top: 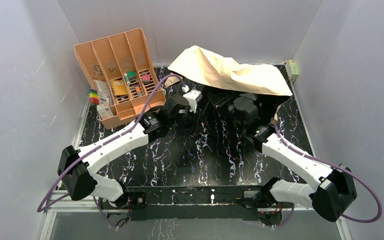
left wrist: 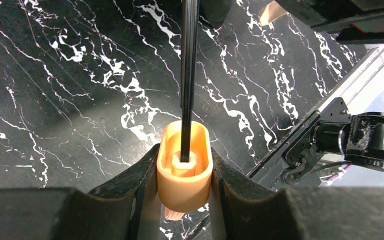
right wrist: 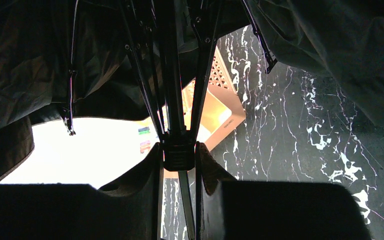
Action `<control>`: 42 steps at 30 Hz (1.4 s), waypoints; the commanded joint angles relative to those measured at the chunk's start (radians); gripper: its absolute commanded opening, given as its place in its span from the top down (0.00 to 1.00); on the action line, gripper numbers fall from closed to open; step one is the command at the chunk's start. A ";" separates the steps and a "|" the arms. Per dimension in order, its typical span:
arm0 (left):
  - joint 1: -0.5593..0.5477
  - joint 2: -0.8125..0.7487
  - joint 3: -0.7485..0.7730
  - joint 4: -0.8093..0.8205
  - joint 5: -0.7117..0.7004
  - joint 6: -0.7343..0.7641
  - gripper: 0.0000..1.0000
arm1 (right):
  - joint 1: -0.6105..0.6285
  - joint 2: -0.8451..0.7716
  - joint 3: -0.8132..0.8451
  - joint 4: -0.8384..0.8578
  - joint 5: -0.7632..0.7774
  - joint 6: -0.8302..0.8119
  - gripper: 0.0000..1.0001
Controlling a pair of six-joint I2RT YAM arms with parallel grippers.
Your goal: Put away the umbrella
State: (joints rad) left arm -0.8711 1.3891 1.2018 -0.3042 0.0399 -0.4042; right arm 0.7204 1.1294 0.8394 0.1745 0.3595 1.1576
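Observation:
The umbrella (top: pixel 230 72) is held half open above the back of the table, its pale peach canopy sagging over a dark frame. In the left wrist view my left gripper (left wrist: pixel 185 165) is shut on the umbrella's peach handle (left wrist: pixel 185 187), and the black shaft (left wrist: pixel 189 75) runs straight away from it. The right wrist view looks up under the dark canopy underside (right wrist: pixel 330 50). There my right gripper (right wrist: pixel 178 156) is shut on the black runner (right wrist: pixel 178 150) where the ribs (right wrist: pixel 145 75) meet the shaft. From above, only my right gripper sits at the canopy's front edge; the left is out in front of it.
An orange-peach slotted organizer (top: pixel 117 70) with small coloured items stands at the back left, and it also shows past the ribs (right wrist: pixel 220 112). A small beige box (top: pixel 292 69) sits at the back right corner. The table's metal edge rail (left wrist: pixel 325 115) runs near the left gripper.

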 commanded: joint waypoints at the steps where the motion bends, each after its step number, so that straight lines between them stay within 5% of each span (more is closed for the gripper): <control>1: 0.035 0.010 0.098 0.291 -0.221 0.011 1.00 | 0.141 -0.030 0.000 -0.046 -0.305 0.059 1.00; 19: 0.037 -0.065 0.124 0.364 -0.203 0.010 1.00 | 0.200 -0.021 -0.055 -0.053 -0.239 0.072 1.00; 22: 0.037 -0.116 0.064 0.317 -0.143 0.000 1.00 | 0.127 -0.109 0.013 -0.081 -0.107 0.002 1.00; 28: 0.030 -0.222 -0.085 0.258 -0.091 -0.076 1.00 | -0.048 -0.021 0.152 0.016 -0.250 -0.050 1.00; 31: 0.029 -0.157 -0.011 0.273 -0.132 -0.051 1.00 | -0.019 -0.032 0.100 0.010 -0.343 -0.046 1.00; 35: 0.033 -0.075 0.066 0.312 -0.181 -0.014 1.00 | 0.103 -0.046 0.036 -0.024 -0.293 -0.034 1.00; 42: 0.038 -0.048 0.089 0.339 -0.192 0.006 1.00 | 0.115 -0.081 0.047 -0.080 -0.230 -0.049 1.00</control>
State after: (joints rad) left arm -0.8574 1.3697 1.2385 -0.1631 -0.0399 -0.4301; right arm 0.7948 1.0901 0.8486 0.1379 0.2604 1.1263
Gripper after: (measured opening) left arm 0.302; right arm 0.277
